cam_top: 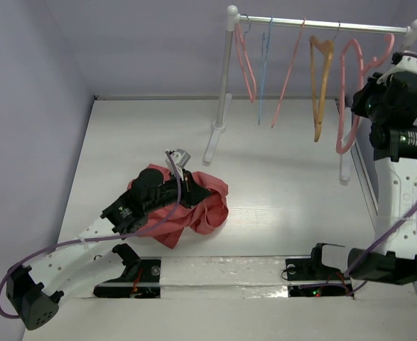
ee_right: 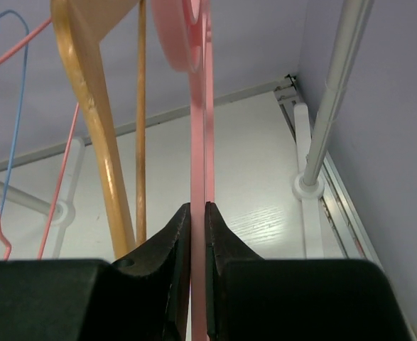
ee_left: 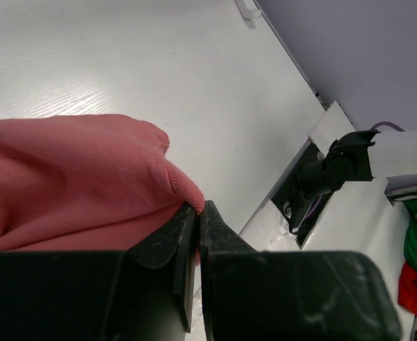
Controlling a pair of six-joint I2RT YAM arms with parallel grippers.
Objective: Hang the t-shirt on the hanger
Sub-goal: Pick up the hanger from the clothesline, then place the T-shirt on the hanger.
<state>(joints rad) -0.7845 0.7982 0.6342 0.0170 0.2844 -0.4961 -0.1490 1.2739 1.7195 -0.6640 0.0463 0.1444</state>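
The salmon-red t-shirt (cam_top: 202,207) lies crumpled on the table left of centre. My left gripper (cam_top: 182,186) is raised above the table, shut on a ribbed hem fold of the t-shirt (ee_left: 87,177); the cloth edge sits pinched between the fingertips (ee_left: 198,209). The thick pink hanger (cam_top: 350,92) is held near the right end of the rail. My right gripper (cam_top: 366,99) is raised beside it and shut on the hanger's pink bar (ee_right: 199,163), which runs straight up between the jaws (ee_right: 198,213).
A white garment rack (cam_top: 322,25) stands at the back with thin pink wire hangers (cam_top: 245,64), a blue wire hanger (cam_top: 263,71) and an orange-tan hanger (cam_top: 322,78). Its right post (ee_right: 329,106) is close to my right gripper. Walls close both sides.
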